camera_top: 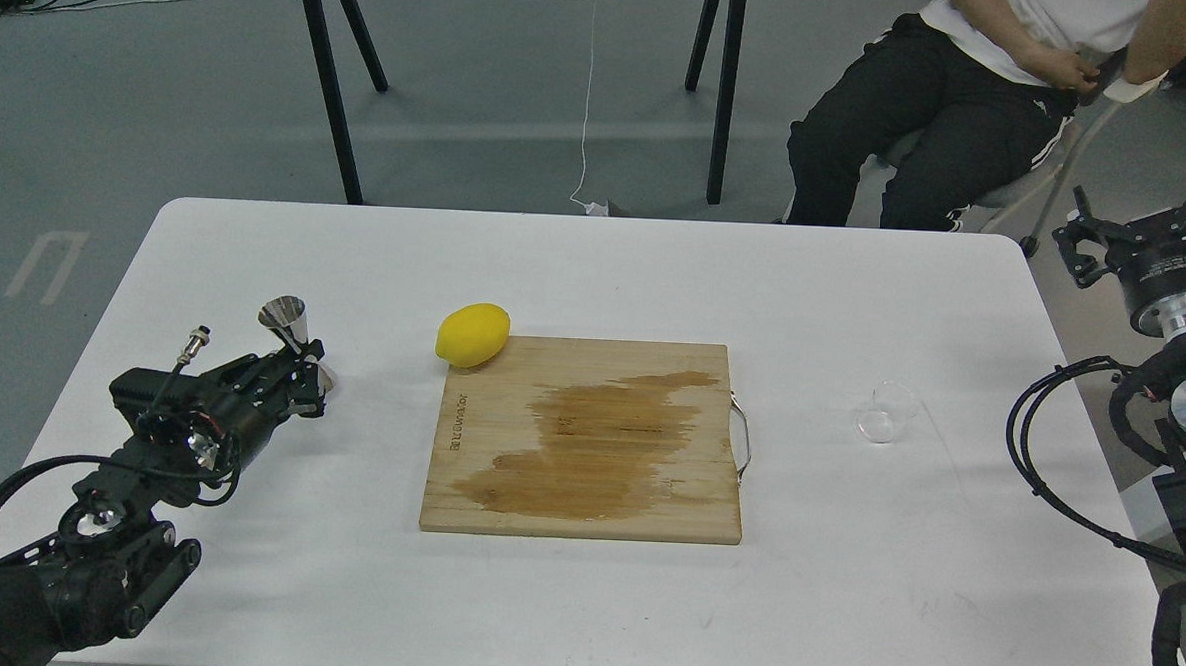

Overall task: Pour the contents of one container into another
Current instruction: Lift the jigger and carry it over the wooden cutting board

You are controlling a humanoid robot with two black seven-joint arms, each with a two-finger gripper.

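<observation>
Lower left of the frame: the robot's left gripper (303, 368) has its jaws clamped on the narrow waist of the steel jigger (288, 325), held tilted just above the white table (581, 613). The clear glass cup (885, 413) appears to stand upright at centre right, well apart from a stained wooden cutting board (585, 438) and a lemon (473, 334). The right gripper (1138, 232), at the right edge, stands with jaws apart, holding nothing. The cup looks light, slick and breakable; a gentle grasp across its wall seems safest.
</observation>
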